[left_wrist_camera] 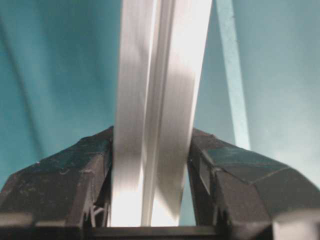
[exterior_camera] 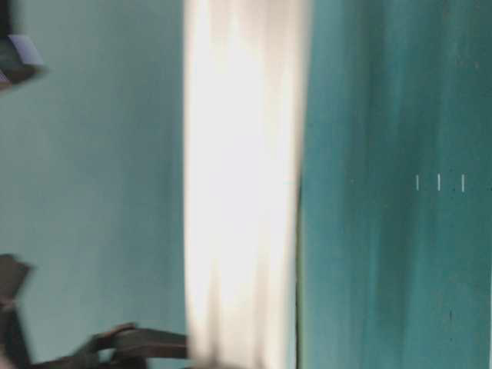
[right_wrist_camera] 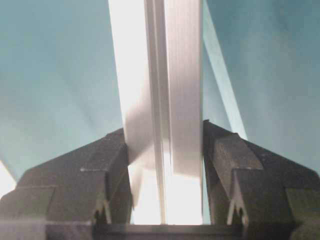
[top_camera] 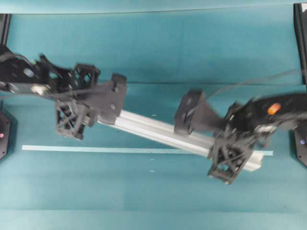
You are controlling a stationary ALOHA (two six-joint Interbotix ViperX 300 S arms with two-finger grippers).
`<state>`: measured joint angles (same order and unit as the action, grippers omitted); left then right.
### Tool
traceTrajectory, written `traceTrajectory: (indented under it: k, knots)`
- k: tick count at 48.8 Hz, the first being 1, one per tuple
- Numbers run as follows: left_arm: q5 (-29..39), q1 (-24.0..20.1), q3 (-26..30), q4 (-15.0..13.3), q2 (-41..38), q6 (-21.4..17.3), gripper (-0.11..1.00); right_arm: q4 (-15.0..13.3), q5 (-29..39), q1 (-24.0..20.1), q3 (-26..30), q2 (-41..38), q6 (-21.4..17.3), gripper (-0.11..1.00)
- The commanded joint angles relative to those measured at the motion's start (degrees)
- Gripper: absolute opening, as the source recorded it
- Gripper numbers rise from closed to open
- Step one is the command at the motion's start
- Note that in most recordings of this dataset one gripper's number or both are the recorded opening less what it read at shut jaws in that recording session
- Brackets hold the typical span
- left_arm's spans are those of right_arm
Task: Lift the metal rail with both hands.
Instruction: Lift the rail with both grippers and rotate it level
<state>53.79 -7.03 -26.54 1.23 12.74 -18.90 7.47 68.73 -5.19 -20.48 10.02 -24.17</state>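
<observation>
The long silver grooved aluminium rail (top_camera: 158,128) runs slantwise from far left to near right above the teal table (top_camera: 201,43); stiff, smooth and probably slippery, it wants holds near both ends. My left gripper (left_wrist_camera: 150,172) and right gripper (right_wrist_camera: 167,160) each pinch its flat sides, half-closed.

Robot lab: teal table (top_camera: 158,43), pale tape strip (top_camera: 96,149).

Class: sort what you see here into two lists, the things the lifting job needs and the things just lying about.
Needed for the job:
metal rail
left gripper, clamped on the rail
right gripper, clamped on the rail

Just lying about:
pale tape strip on the teal table
</observation>
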Motion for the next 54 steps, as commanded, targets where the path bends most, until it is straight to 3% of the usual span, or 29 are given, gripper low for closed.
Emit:
traceTrajectory:
  k: [1, 12, 22, 31, 43, 54]
  knots:
    - [1.85, -0.18, 4.31, 0.09, 2.64, 0.18, 0.36, 0.44, 2.90, 0.44, 5.62, 1.76, -0.18, 0.40]
    - [10.81, -0.53, 13.62, 0.35, 3.60, 0.18, 0.36, 0.44, 14.33, 0.44, 16.44, 1.93, -0.09, 0.40]
    - [21.27, -0.44, 25.22, 0.44, 2.11, 0.88, 0.36, 0.44, 22.32, 0.70, 21.88, 1.85, 0.09, 0.40]
    - [26.81, 0.00, 33.40, 0.44, 0.62, 1.58, 0.36, 0.35, 25.22, 1.05, 27.69, 2.11, 0.18, 0.40]
    - [31.55, 1.93, 38.41, 0.35, -2.11, 2.29, 0.36, 0.35, 31.46, 1.32, 32.78, 1.41, 0.18, 0.40]
    - [37.27, 3.60, 46.41, 0.44, -4.48, 6.50, 0.36, 0.26, 33.49, 1.32, 38.58, 0.35, -0.09, 0.40]
